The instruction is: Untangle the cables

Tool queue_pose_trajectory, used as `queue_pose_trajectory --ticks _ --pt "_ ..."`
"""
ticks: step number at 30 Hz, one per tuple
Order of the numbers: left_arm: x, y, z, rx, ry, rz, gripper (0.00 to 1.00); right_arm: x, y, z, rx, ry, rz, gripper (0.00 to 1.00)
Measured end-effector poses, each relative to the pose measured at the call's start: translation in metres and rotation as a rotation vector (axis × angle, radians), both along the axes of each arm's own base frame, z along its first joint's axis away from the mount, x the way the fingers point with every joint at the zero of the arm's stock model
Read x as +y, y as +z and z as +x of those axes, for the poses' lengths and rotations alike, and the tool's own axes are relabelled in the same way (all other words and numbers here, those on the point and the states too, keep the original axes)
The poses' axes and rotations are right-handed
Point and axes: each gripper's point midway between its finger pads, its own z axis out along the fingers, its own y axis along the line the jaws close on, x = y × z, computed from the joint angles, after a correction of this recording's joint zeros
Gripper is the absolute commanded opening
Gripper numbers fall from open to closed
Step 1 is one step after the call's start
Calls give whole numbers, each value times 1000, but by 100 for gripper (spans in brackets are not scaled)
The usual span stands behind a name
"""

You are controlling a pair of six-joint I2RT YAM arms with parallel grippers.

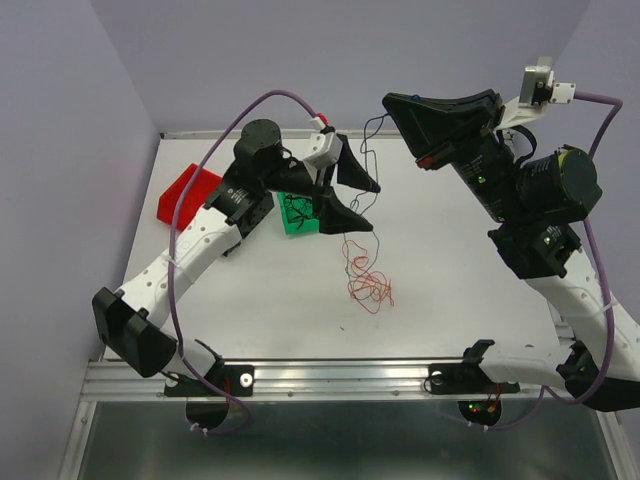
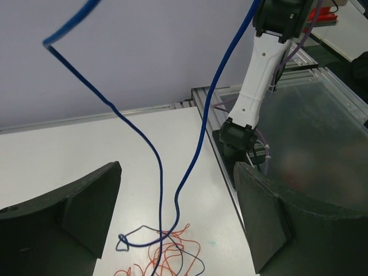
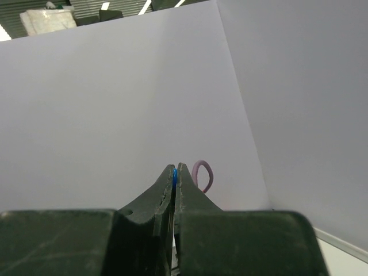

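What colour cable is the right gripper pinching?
The cable is blue; left wrist view shows it best.

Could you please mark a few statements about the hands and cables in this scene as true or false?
1. The right hand is shut on the blue cable. True.
2. The left hand grips the red cable. False: it is open, gripping nothing.
3. The red cable lies clumped on the table. True.
4. The blue cable lies flat on the table. False: it rises from the clump, up off the table.
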Motion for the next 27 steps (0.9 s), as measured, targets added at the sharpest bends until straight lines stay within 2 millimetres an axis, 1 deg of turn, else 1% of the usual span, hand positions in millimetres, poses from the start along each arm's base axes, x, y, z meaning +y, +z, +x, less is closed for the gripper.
queue_pose_trajectory --ticks 3,7,9,10,13,14,15,16,17,18,20,23,26,27 --pt "-11 -9 -4 15 -25 13 88 0 0 0 -3 0 3 1" --pt "-21 -32 -1 40 -16 42 77 -1 4 -1 -16 -1 17 1" --pt "-23 -48 1 55 -5 58 63 -2 6 -2 -20 -2 21 1" --pt "-23 -55 3 58 1 61 47 -3 6 -2 -22 -4 24 1" --pt "-24 -74 5 83 13 80 32 -5 8 0 -26 -22 30 1" --pt "-24 -79 5 93 16 87 24 -7 8 2 -25 -35 32 1" --pt "-24 -83 5 97 17 89 19 -9 8 3 -25 -50 35 1" --pt "-24 -85 5 97 16 89 11 -10 8 4 -26 -59 35 1" --pt "-23 -87 5 96 15 88 8 -13 7 7 -21 -79 38 1" --pt "-23 -90 5 95 15 88 4 -17 6 10 -15 -108 42 1" --pt "-21 -95 2 100 13 93 1 -24 4 14 -8 -151 47 1" --pt "-14 -101 -2 104 18 98 0 -36 -1 23 11 -235 54 1" --pt "-5 -100 -7 94 23 91 0 -47 -7 35 39 -325 58 1" --pt "-2 -98 -8 86 27 86 0 -54 -11 42 61 -374 62 1"
